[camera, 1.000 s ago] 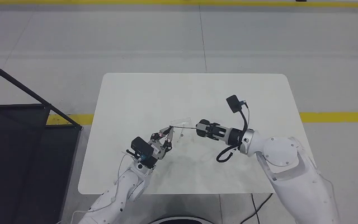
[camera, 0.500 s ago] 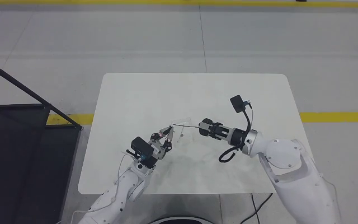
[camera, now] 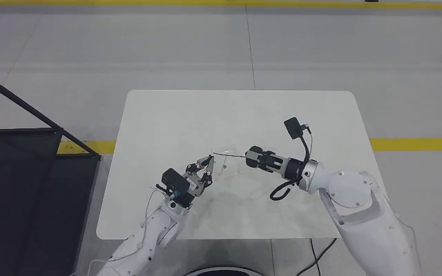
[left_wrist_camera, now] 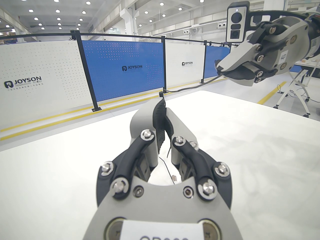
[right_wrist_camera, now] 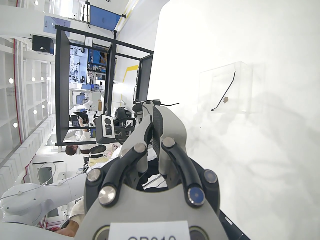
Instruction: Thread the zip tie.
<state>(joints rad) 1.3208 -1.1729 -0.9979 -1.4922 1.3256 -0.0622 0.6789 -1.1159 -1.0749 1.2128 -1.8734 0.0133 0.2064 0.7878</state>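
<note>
A thin black zip tie spans the gap between my two grippers above the white table. My left gripper is shut with a small black end of the tie at its fingertips. From there the strap runs across to my right gripper, which is shut on it. In the right wrist view the right gripper is pinched, and a short length of strap sticks out past it. Whether the strap passes through the head I cannot tell.
A clear plastic box lies on the table just beyond the grippers, with a second black zip tie and a small brown bit in it. A black frame stands off the table's left side.
One second ago the right wrist sat slightly further left and less strap showed between the grippers. Over the last half second nothing has moved.
</note>
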